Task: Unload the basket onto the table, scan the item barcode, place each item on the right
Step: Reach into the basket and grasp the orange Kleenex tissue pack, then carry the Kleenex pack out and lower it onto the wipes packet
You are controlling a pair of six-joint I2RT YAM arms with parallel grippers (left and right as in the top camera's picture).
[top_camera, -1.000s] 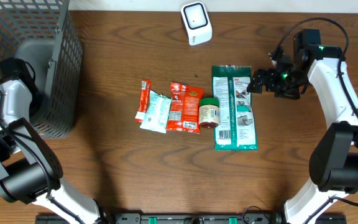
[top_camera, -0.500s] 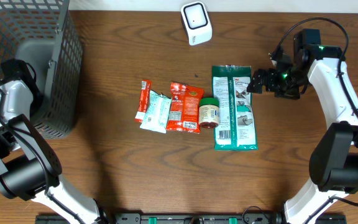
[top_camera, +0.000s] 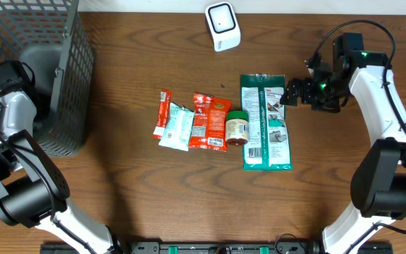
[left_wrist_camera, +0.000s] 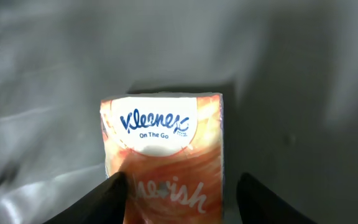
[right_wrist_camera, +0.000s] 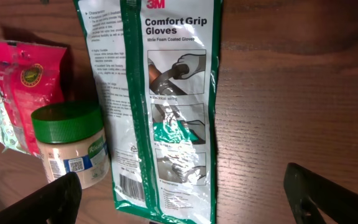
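Observation:
In the left wrist view an orange Kleenex tissue pack (left_wrist_camera: 163, 143) lies on the grey liner inside the basket. My left gripper (left_wrist_camera: 180, 186) is still part open over its lower half. The left finger presses its edge and the right finger stands close beside it. From overhead the left arm (top_camera: 9, 77) reaches into the wire basket (top_camera: 48, 28) and its jaws are hidden. The white scanner (top_camera: 223, 26) stands at the back. My right gripper (top_camera: 287, 94) hangs open just right of the 3M gloves pack (top_camera: 265, 121), with nothing between its fingers (right_wrist_camera: 58, 196).
A row lies mid-table: a red stick pack (top_camera: 163, 113), a pale green packet (top_camera: 177, 127), a red packet (top_camera: 208, 121) and a green-lidded jar (top_camera: 237, 128). The gloves pack's barcode (right_wrist_camera: 129, 183) faces up near its lower end.
My left gripper narrowed onto the tissue pack, and the left arm shifted slightly toward the basket's back. The right arm stayed still.

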